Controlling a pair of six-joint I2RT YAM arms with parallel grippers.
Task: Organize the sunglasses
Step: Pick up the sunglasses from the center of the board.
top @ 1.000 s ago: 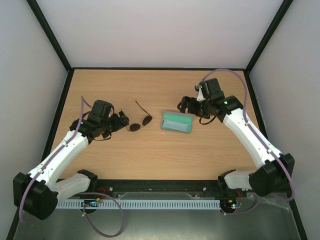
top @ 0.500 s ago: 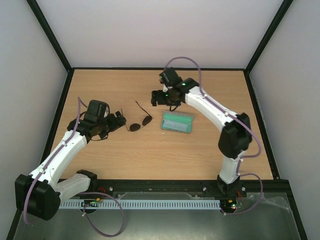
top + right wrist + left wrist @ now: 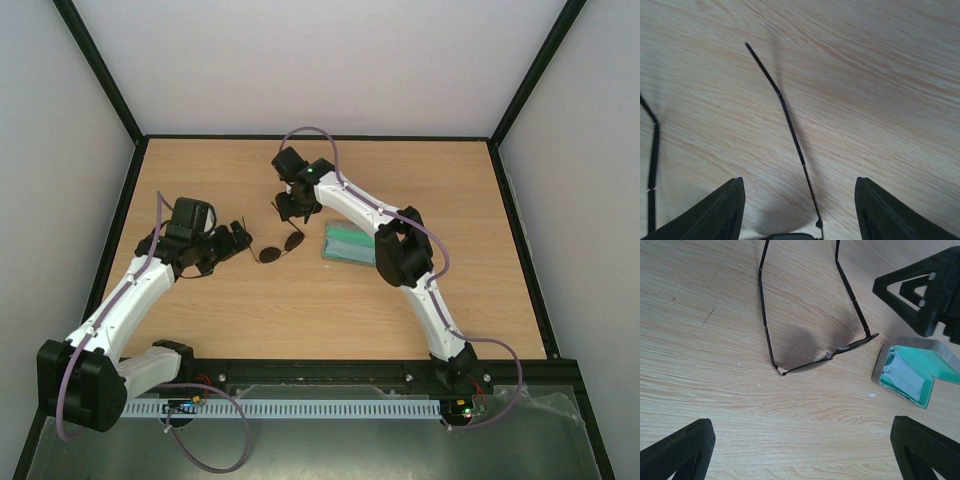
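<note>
On the table (image 3: 300, 310): you are at the approach step, as I judge it. Nothing is lifted, and the sunglasses are outside the case.
Right arm (image 3: 350, 205): it reaches over the case's right end and ends just left of the case.
Left arm (image 3: 130, 295): it lies well to the left of the case, with its wrist aimed toward it.
Case (image 3: 347, 243): it lies open with the green lining up, and a pale cloth (image 3: 902, 377) is inside.
Sunglasses (image 3: 292, 241): they sit just left of the case and apart from it, with both temples unfolded and pointing to the far side.
Next move: you probably need to fold the temples before the pair fits the case. Close gently on the thin wire, and steady the frame with the other arm.
Right gripper (image 3: 800, 210): the jaws are spread wide with nothing in them, and they straddle one temple just left of the case. I cannot tell whether they touch the wood.
Left gripper (image 3: 800, 455): the jaws are spread wide with nothing in them. It is on the sunglasses' far side from the case, faces the lenses, and is clear of them.
</note>
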